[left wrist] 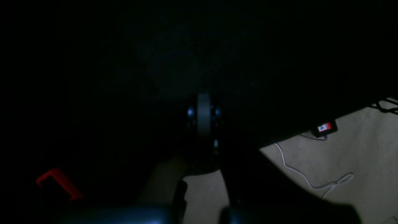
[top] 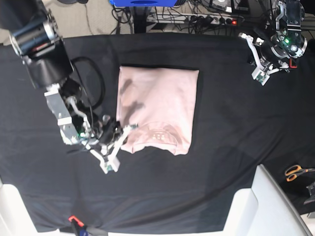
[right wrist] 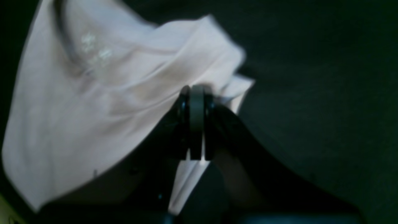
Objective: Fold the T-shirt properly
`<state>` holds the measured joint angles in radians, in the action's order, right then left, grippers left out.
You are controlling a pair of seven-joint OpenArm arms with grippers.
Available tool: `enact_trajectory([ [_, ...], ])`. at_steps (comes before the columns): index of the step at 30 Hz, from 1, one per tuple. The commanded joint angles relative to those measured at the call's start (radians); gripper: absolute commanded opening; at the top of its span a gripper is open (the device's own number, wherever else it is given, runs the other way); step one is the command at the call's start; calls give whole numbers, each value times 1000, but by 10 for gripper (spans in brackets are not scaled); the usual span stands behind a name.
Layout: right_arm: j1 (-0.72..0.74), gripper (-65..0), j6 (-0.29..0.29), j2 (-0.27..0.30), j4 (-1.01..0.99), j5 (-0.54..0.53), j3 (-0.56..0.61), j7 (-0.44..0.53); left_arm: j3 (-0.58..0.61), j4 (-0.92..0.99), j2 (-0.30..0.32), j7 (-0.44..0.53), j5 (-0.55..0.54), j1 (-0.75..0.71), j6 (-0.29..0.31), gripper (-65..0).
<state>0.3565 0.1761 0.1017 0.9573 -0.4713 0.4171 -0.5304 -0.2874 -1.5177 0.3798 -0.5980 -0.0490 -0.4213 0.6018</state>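
Note:
The pale pink T-shirt (top: pixel 160 105) lies as a rough rectangle in the middle of the black table cloth (top: pixel 231 128), collar end toward the near edge. My right gripper (top: pixel 131 129) sits at its near-left corner, shut and empty, just over the T-shirt (right wrist: pixel 93 102). In the right wrist view the fingertips (right wrist: pixel 196 93) are pressed together with the T-shirt beneath them. My left gripper (top: pixel 261 74) hangs far off at the table's far right corner. It is shut, with nothing in it, and the left wrist view shows its fingers (left wrist: pixel 203 109) over dark cloth.
Orange-handled scissors (top: pixel 295 172) lie off the table's right side, beside a white surface (top: pixel 266 206). A power strip (top: pixel 211 19) and cables run behind the far edge. A red clamp (top: pixel 74 219) sits at the near edge. A white cable (left wrist: pixel 311 183) lies on the floor.

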Motion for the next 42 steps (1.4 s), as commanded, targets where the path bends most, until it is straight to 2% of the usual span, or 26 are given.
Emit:
enact_trajectory([
  [1, 31, -648, 3, 7, -7, -7, -5, 37, -8, -16, 14, 10, -2, -1, -6, -650],
  [8, 75, -648, 3, -12, -199, -5, -4, 188, -8, -14, 14, 10, -2, -1, -6, -650],
  [12, 74, -648, -10, 2, -153, -5, -5, 226, -11, -16, 14, 10, -2, -1, -6, -650],
  [14, 43, -648, -42, 53, -37, -5, -13, 223, -14, -31, 12, 13, -2, -1, -6, -650],
  [16, -20, -648, -137, 112, 137, -5, -13, 211, -13, -62, 12, 25, -2, -14, -6, -650],
  [18, -103, -648, -227, 180, 326, -5, -8, 174, -13, -102, 11, 77, -2, -67, -6, -650],
  [19, -144, -648, -247, 201, 403, -5, -11, 157, -11, -122, 11, 106, -2, -92, -6, -650],
  [23, -351, -648, -269, 298, 636, -5, -48, 146, -17, -169, -18, 278, -4, -227, -6, -650],
  [26, -528, -648, -301, 318, 739, -5, -143, 146, -17, -172, -40, 385, -4, -317, -6, -650],
  [28, -667, -648, -312, 318, 820, -5, -228, 145, -13, -174, -55, 431, -4, -376, -6, -650],
  [31, -862, -648, -310, 310, 918, -7, -323, 141, -6, -160, -75, 441, -4, -434, -6, -650],
  [35, -1060, -648, -309, 309, 938, -8, -332, 141, -6, -39, -114, 448, -2, -468, -6, -650],
  [38, -1163, -648, -304, 241, 888, -7, -330, 141, 55, 133, -118, 474, -1, -451, -4, -650],
  [42, -1140, -648, -304, 145, 662, -4, -287, 140, 253, 478, -97, 652, -1, -307, -7, -650],
])
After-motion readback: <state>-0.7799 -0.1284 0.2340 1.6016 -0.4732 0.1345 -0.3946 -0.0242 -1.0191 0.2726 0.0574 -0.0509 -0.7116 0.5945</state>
